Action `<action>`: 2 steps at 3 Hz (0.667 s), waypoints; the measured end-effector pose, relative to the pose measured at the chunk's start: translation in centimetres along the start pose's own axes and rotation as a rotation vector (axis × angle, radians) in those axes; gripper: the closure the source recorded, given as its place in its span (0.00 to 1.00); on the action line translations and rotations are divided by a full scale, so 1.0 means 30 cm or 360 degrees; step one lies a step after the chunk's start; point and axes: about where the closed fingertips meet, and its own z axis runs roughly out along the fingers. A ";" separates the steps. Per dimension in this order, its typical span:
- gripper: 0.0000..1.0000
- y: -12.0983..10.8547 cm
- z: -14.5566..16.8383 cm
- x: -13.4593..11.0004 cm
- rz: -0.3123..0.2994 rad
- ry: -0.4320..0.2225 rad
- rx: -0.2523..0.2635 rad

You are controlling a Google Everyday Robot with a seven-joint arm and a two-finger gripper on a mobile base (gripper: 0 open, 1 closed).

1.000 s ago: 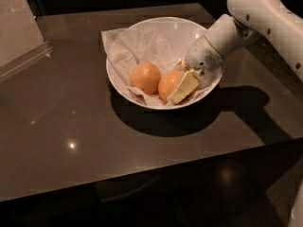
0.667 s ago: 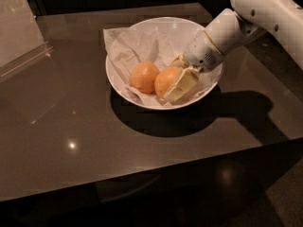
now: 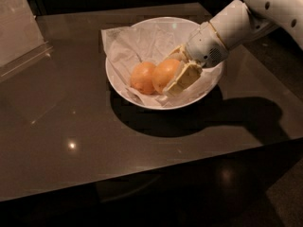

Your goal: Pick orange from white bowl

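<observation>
The white bowl stands on the dark table, lined with crumpled white paper. Two oranges are in it, side by side. My gripper reaches in from the upper right and is shut on the right-hand, deeper-coloured orange. One finger lies across the orange's front right side and the other sits behind it. The orange is held slightly raised over the paper, touching or nearly touching the paler orange at its left. The white arm covers the bowl's right rim.
The bowl stands on a glossy dark table, whose front edge runs across the lower part of the view. A clear plastic stand is at the back left. The arm's shadow falls on the table right of the bowl.
The gripper has closed in on the right-hand orange and shifted it a little up and to the left, toward the paler orange. The bowl has stayed put.
</observation>
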 end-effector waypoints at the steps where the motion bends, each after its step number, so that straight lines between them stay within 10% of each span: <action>1: 1.00 0.042 -0.049 -0.048 -0.0077 -0.0040 0.0030; 2: 1.00 0.103 -0.119 -0.105 -0.0162 -0.0043 0.0115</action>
